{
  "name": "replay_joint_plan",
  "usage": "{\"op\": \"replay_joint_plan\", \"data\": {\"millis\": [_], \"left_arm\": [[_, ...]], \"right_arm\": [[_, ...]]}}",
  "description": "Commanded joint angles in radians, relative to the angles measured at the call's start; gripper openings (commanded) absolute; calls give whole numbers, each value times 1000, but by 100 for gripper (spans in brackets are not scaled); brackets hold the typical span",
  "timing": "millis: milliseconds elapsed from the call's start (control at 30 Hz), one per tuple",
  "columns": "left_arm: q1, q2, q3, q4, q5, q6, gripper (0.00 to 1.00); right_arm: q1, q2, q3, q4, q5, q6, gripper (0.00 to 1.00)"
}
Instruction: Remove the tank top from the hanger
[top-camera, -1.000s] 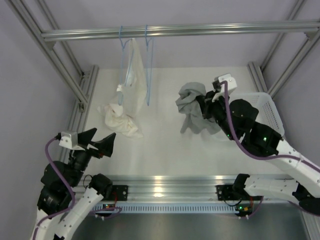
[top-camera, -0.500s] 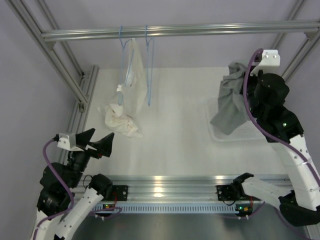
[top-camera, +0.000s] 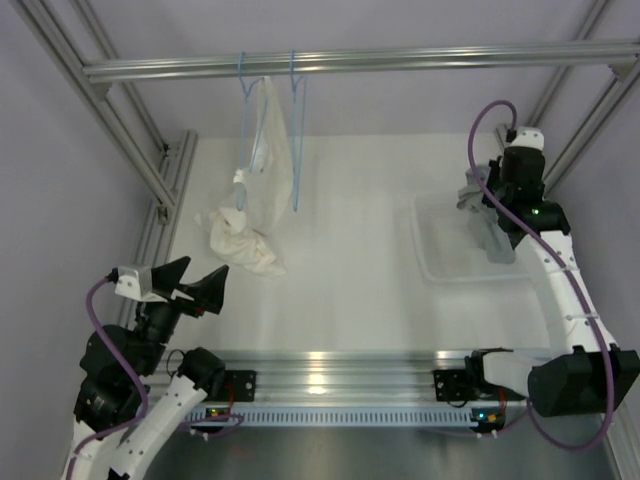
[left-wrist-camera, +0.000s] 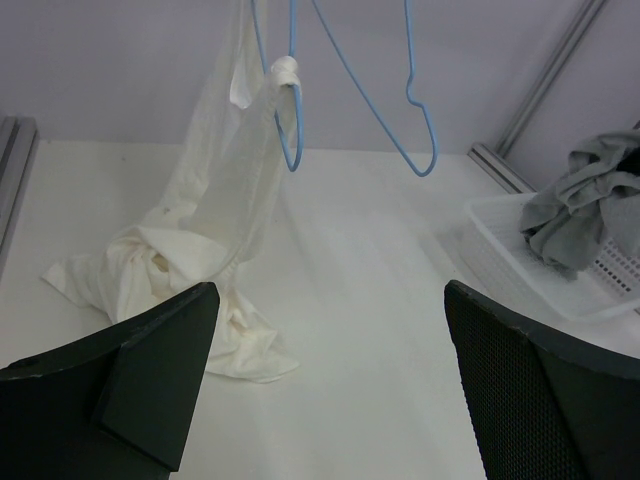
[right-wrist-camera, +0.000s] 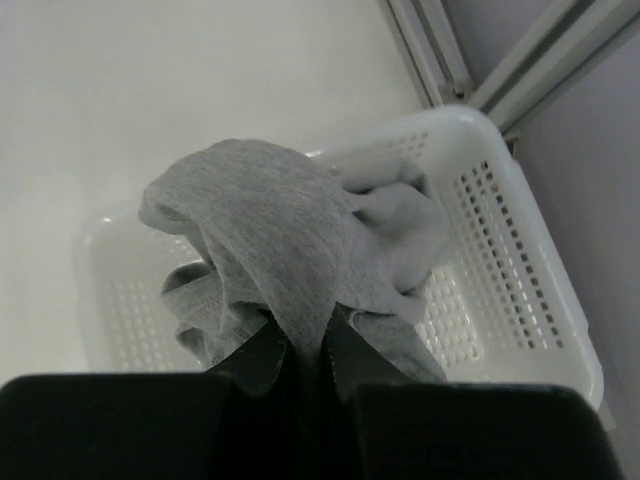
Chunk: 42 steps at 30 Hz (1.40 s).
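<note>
My right gripper (right-wrist-camera: 305, 352) pinches the tank top (right-wrist-camera: 290, 250), bunched straight beneath the jaws over the white basket (right-wrist-camera: 520, 290) by the right edge — off the hanger (left-wrist-camera: 424, 171) (left gripper (left-wrist-camera: 325, 300) gapes, farther away).

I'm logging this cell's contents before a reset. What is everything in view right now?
tank top: 1, grey, bunched up over the basket, pinched by the right gripper
basket: 1, white, right side of the table
bare hanger: 1, light blue, hooked on the rail
second hanger: 1, light blue, on the rail, carrying the cream garment
cream garment: 1, hanging, lower end heaped on the table
rail: 1, silver, across the far side
table: 1, white
left gripper: open, near left, holding nothing
right gripper: shut on the tank top
</note>
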Motion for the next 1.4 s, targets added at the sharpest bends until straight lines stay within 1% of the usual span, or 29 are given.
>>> {"op": "replay_joint_plan", "data": {"millis": [0, 167, 200, 267, 300, 500, 600, 633, 700, 800, 833, 867, 900, 967, 1033, 1067, 1100, 1200, 1233, 1267, 1300, 1333, 1367], "left_arm": [[3, -15, -4, 49, 12, -5, 99], [3, -16, -4, 47, 14, -5, 99], [1, -16, -4, 49, 14, -5, 99], [3, -15, -6, 49, 14, -6, 99], [1, -13, -6, 50, 15, -6, 99], [3, -13, -6, 49, 6, -8, 99], [1, -13, -6, 49, -11, -17, 99], [1, -13, -6, 50, -26, -20, 99], [1, -13, -6, 49, -35, -26, 99], [1, -15, -6, 49, -34, -25, 99], [3, -15, -6, 49, -34, -23, 99], [3, -13, -7, 49, -39, -23, 99], [3, -15, -7, 49, -40, -25, 99], [1, -12, -7, 49, -48, -26, 99], [3, -6, -6, 49, -78, -34, 99], [5, -1, -4, 49, -94, -37, 99], [5, 8, 2, 47, -141, -51, 99], [34, 88, 17, 41, -189, -68, 99], [73, 114, 20, 33, -183, -72, 99], [99, 140, 27, 29, -171, -75, 99], [133, 169, 31, 24, -151, -80, 99], [212, 229, 39, 18, -99, -82, 99], [254, 254, 45, 15, -73, -91, 99]], "right_arm": [[-48, -13, -116, 144, -9, 87, 0], [-62, -48, -296, 302, 41, 169, 0], [-60, -42, -342, 321, 55, 187, 0], [-62, -18, -378, 384, 51, 189, 0], [-63, 26, -381, 385, 45, 186, 0], [-63, 169, -353, 410, 11, 210, 0], [-63, 220, -313, 411, 11, 210, 0], [-90, 225, -306, 413, 11, 217, 0], [-97, 237, -280, 419, 18, 217, 0], [-97, 257, -258, 396, -15, 212, 9], [-97, 251, -264, 396, -28, 214, 16], [-97, 243, -284, 398, -32, 215, 38], [-97, 226, -292, 402, -26, 215, 51], [-97, 190, -278, 370, -20, 209, 68], [-97, 139, -270, 326, -14, 209, 75], [-97, 80, -269, 315, -2, 212, 99], [-97, 50, -266, 303, 1, 209, 99], [-94, -65, -238, 238, -38, 183, 99], [-88, -99, -228, 218, -63, 169, 99], [-82, -166, -206, 180, -96, 136, 99], [-39, -194, -188, 154, -126, 110, 99], [-22, -221, -171, 123, -143, 83, 99], [24, -257, -128, 56, -150, 39, 99]]}}
